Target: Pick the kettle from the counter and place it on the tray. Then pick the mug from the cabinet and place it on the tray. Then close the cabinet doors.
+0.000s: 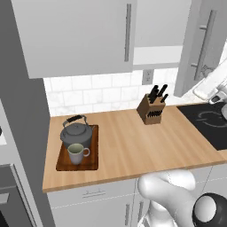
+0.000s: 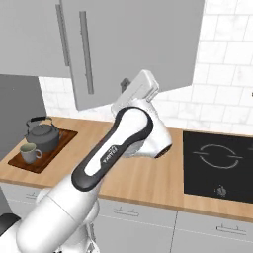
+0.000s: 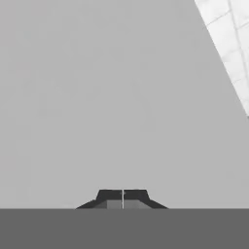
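Left base view: kettle point(image 1: 76, 134) and mug point(image 1: 77, 153) are both sitting on the tray point(image 1: 94, 150), near counter's point(image 1: 133, 146) front-left corner; mug in front of kettle. Left door point(image 1: 75, 35) is looking flush; right door point(image 1: 201, 44) is standing ajar, w/ the arm reaching beside it. Knife block point(image 1: 152, 107) by the back edge.

Right base view: arm is rising toward the ajar door point(image 2: 123, 44); hob point(image 2: 217, 165) to the right. Hand itself is showing above the wrist here.

Hand view: gripper point(image 3: 122, 195) tips pressed together, holding nothing, facing a flat grey panel point(image 3: 97, 97), prob. the door face; this close-up is lacking in both base views.

Step in hand, I judge: closing doors. Best to push flat on the panel near its free edge, slow, until flush.
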